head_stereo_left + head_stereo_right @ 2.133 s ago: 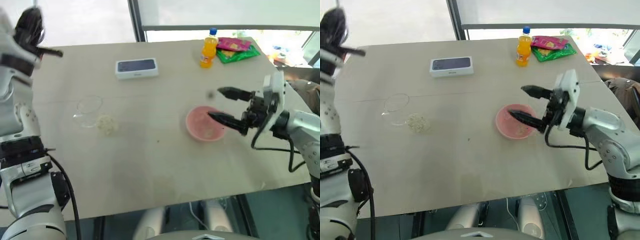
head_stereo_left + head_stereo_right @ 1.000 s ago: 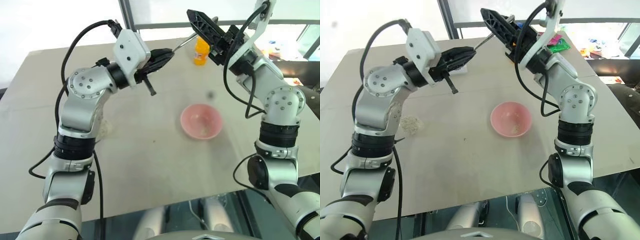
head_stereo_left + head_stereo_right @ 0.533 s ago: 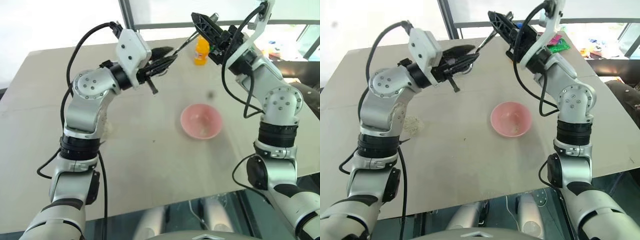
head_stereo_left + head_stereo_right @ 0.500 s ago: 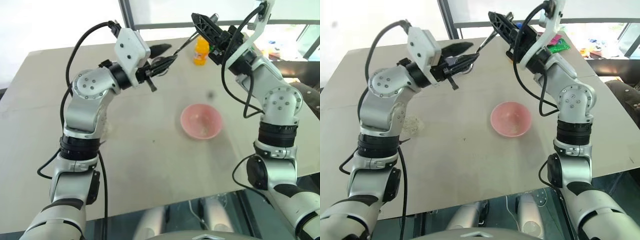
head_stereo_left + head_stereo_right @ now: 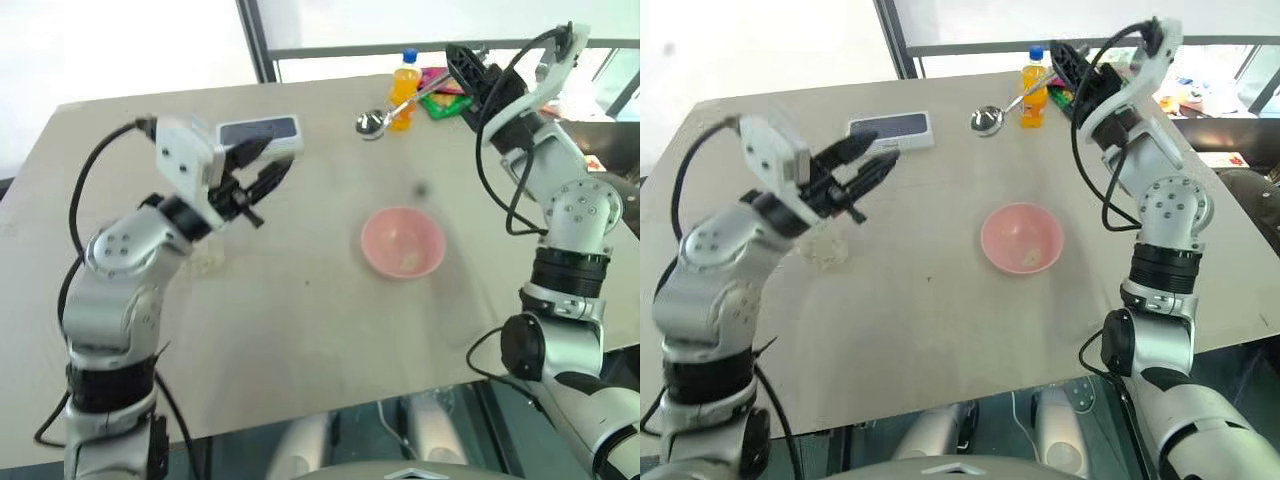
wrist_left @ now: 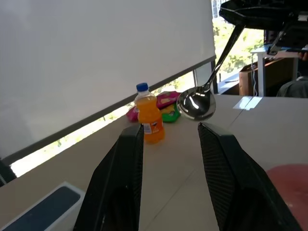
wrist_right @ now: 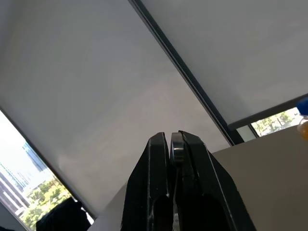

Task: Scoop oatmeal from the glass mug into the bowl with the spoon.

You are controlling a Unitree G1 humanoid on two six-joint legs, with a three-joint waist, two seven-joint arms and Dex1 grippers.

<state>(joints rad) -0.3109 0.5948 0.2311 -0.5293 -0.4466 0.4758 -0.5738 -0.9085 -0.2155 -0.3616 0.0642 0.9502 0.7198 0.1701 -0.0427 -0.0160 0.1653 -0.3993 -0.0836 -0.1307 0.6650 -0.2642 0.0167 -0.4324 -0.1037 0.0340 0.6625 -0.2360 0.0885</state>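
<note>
Right tool [image 5: 1072,62] pinched tight on thin handle of spoon [image 5: 372,122], high over tabletop [image 5: 300,300]. Left tool [image 5: 262,170] open, empty. Hard, shiny, slippery; best gripped mid-handle. Pink bowl [image 5: 403,243] below; oatmeal [image 5: 827,251] far left.

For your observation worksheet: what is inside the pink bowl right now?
The bowl holds a small scatter of pale oatmeal near its front wall, with bare pink around it. Nothing covers it; the spoon, held by the right gripper, is raised far behind it.
</note>
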